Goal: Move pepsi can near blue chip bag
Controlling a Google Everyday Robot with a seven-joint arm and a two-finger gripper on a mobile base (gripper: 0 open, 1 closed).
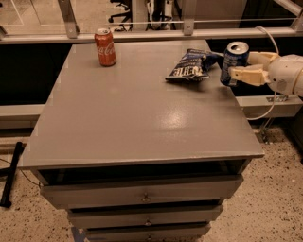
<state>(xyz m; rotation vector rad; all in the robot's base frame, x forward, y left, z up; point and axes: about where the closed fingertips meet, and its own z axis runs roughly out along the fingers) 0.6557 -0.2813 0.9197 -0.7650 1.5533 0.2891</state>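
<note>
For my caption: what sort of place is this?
Probably an office or lab: grey drawer cabinet, wheeled chair base behind, speckled floor. The gripper holds the dark blue pepsi can at the cabinet's right edge.

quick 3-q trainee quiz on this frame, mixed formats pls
1. Fill in: in the camera view, the red cola can stands near the table's far ____ corner.
2. Multiple choice: the blue chip bag lies A) at the front edge B) close beside the pepsi can C) against the red cola can.
3. True or false: the gripper, at the table's right edge, is shut on the red cola can.
Key: 1 left; 2 B; 3 false, it holds the pepsi can.
</note>
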